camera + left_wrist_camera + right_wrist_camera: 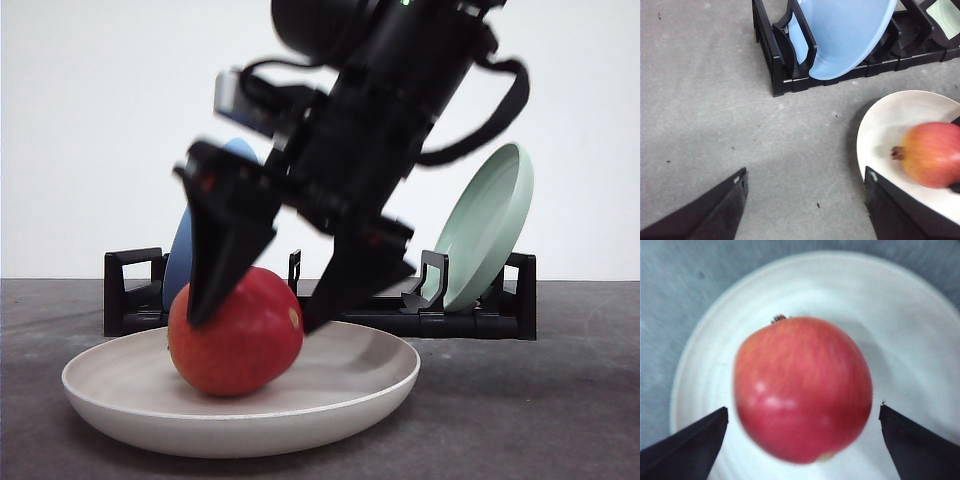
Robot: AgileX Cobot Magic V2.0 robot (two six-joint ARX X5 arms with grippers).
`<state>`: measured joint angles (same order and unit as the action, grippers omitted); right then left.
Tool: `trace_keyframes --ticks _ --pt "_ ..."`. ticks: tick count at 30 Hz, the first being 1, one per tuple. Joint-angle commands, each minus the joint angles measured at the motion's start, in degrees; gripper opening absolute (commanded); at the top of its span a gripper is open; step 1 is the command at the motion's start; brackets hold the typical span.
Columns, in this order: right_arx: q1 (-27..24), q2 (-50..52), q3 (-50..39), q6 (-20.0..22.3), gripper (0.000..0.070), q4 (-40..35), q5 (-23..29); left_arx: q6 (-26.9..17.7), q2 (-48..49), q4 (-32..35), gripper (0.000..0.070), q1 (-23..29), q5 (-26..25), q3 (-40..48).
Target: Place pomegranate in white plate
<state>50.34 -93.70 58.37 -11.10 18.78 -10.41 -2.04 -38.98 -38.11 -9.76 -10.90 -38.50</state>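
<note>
Red fruit: the pomegranate (236, 333) sits inside the white plate (340, 400), resting on the plate's floor near its middle in the front view; its brown crown shows at one end in the left wrist view.
Right jaws: the right gripper (258, 300) stands over the fruit with its jaws spread wider than the pomegranate (802, 388); in the right wrist view both finger tips lie clear of the fruit's sides with plate showing between.
Contact: in the front view the left-hand finger overlaps the fruit's upper edge, and whether it touches cannot be told; the other finger is just beside the fruit.
Plate: the white plate (920, 320) lies flat on the grey table (560, 400), directly under the right jaws.
Left jaws: the left gripper (805, 200) has its jaws spread wide over bare table, gripping nothing; the plate's rim (862, 135) and the pomegranate (932, 154) lie beside one finger.
Beyond the jaws: a black rack (470, 315) holds the blue plate (840, 35) and the pale green plate (488, 225) on edge.
</note>
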Motion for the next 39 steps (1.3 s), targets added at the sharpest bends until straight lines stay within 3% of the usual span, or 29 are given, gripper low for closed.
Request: trace_keyframes --ticks 1,5,14,27,34,39 --pt "0.29 1.75 1.61 0.76 0.0619 0.21 0.39 0.13 -0.31 0.42 0.0435 0.0 -0.31 -0.63" --pt "-0.06 5.56 0.68 2.68 0.0618 -0.83 3.44 0.13 -0.31 0.42 0.0435 0.0 -0.31 -0.63" --pt "-3.91 17.39 -11.43 2.74 0.0618 -10.66 2.92 0.15 -0.31 0.42 0.0435 0.0 -0.31 -0.66" --pt "-17.22 40.33 -27.12 1.31 0.0618 -7.94 2.87 0.17 -0.31 0.39 0.0435 0.0 -0.31 -0.63" --pt "-24.33 48.18 -29.06 2.73 0.0618 -1.2 3.16 0.38 -0.31 0.35 0.0435 0.0 -0.31 -0.66" --pt "-25.82 48.93 -29.07 2.84 0.0619 -0.93 4.63 1.09 -0.29 0.36 0.0436 0.0 -0.32 -0.66"
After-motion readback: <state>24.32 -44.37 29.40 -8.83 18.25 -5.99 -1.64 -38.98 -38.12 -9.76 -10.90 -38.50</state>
